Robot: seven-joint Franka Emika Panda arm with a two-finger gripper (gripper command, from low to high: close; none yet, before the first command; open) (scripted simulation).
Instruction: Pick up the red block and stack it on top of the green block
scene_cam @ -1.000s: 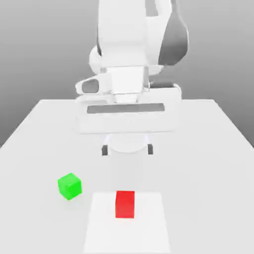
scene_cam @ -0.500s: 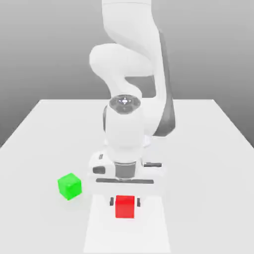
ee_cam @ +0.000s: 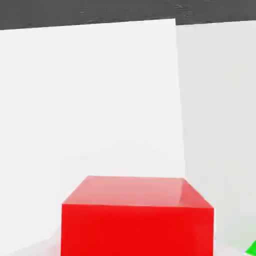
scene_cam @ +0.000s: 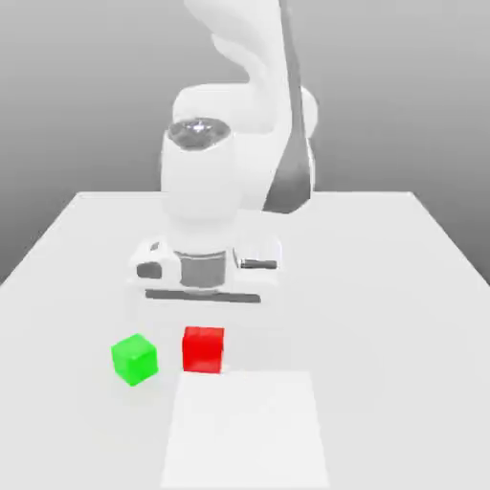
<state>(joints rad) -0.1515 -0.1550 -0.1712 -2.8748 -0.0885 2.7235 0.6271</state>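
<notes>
Bare table (scene_cam: pixel 402 287) lies open on every side of the green block (scene_cam: pixel 134 359). The red block (scene_cam: pixel 203 348), a plain matte cube, hangs just beside the green block, toward the exterior view's right. My pincer (scene_cam: pixel 203 321) is clamped on the red block.
</notes>
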